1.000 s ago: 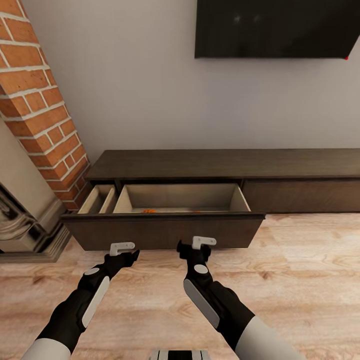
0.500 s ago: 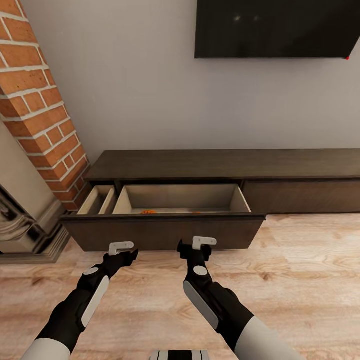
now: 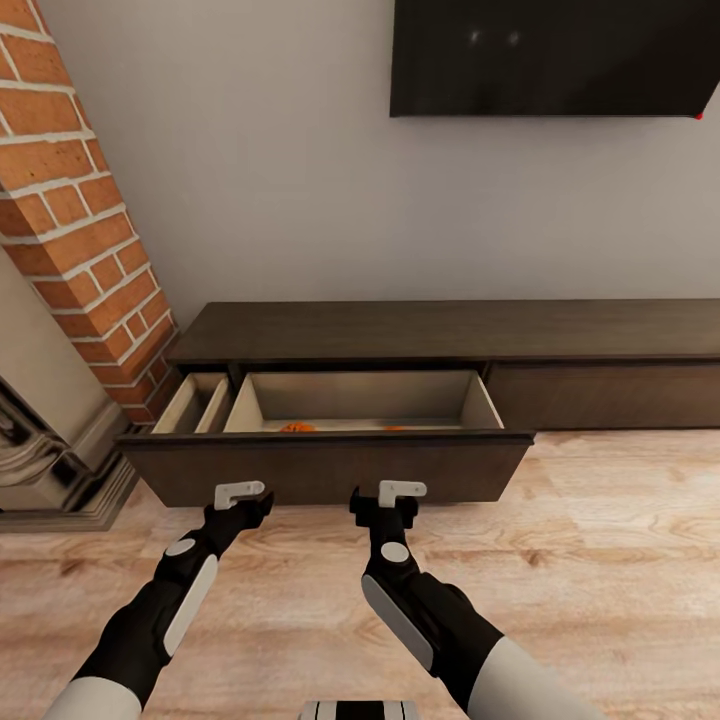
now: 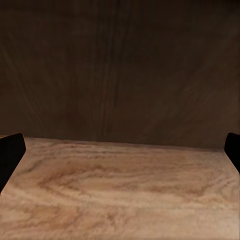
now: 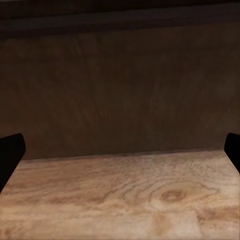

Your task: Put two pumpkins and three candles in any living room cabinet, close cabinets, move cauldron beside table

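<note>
Head view: cabinet (image 3: 450, 335) runs along the wall under a dark screen (image 3: 545, 55), one wide drawer (image 3: 330, 465) pulled fully out. Orange bits low behind the drawer's front lip look like the pumpkins (image 3: 297, 427), mostly hidden; candles I can't pick out. Left tool (image 3: 240, 497) and right tool (image 3: 393, 497) both sit just short of the drawer front, spaced either side of its centre. From here I can't tell how far the fingers are spread.

Step looks like closing the drawer. To do it well: flat contact on the front panel with both tools at the same height, push straight in and evenly so it doesn't rack on its runners; move the base with it rather than overreaching. The tools sit either side of the drawer's centre, so either one would add a twisting load if it leads.

Left wrist view: fingertips (image 4: 11, 152) sit at the far edges of the picture, so the tool is spread wide, nothing between. Ahead: dark matte wood grain of the drawer front, meeting the floor (image 4: 120, 195), pale planks with swirly grain.

Right wrist view: same story, fingertips (image 5: 11, 152) wide apart and empty. The dark front panel here shows a darker top edge band; floor grain has a knot in it.

Materials: brick column (image 3: 75, 230) on the left, rough; drawer inside is light, smooth board with square walls.
</note>
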Robot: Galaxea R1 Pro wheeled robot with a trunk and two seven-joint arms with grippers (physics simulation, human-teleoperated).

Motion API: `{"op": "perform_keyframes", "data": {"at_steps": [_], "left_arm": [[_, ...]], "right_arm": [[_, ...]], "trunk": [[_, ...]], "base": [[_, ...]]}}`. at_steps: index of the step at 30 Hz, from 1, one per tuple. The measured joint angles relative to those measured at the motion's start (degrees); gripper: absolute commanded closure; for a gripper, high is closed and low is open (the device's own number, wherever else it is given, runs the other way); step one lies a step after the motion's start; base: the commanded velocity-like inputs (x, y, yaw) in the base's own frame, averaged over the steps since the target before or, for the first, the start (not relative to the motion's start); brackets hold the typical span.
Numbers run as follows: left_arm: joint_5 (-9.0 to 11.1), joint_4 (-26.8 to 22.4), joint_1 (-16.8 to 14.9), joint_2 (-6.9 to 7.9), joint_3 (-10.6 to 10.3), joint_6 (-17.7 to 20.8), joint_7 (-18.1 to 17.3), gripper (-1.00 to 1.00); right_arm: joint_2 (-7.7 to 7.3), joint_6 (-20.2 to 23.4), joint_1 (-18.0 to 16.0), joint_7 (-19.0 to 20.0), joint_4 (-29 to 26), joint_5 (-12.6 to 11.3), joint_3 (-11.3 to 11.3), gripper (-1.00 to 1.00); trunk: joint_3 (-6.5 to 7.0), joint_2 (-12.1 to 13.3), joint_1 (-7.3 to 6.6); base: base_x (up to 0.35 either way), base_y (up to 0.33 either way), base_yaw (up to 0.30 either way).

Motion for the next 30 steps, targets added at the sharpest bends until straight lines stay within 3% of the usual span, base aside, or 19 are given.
{"op": "perform_keyframes", "data": {"at_steps": [7, 30], "left_arm": [[-0.2, 3.0, 0.0, -0.33, -0.4, -5.8, 0.0, -1.0], [-0.3, 3.4, -0.1, -0.11, -0.4, -6.5, 0.0, -1.0]], "right_arm": [[0.0, 0.0, 0.0, 0.0, 0.0, 0.0, 0.0, -1.0], [-0.05, 0.0, 0.0, 0.0, 0.0, 0.2, 0.0, -1.0]], "trunk": [[0.0, 0.0, -0.03], [0.0, 0.0, -0.01]], "base": [[0.158, 0.0, 0.0], [0.078, 0.0, 0.0]]}}
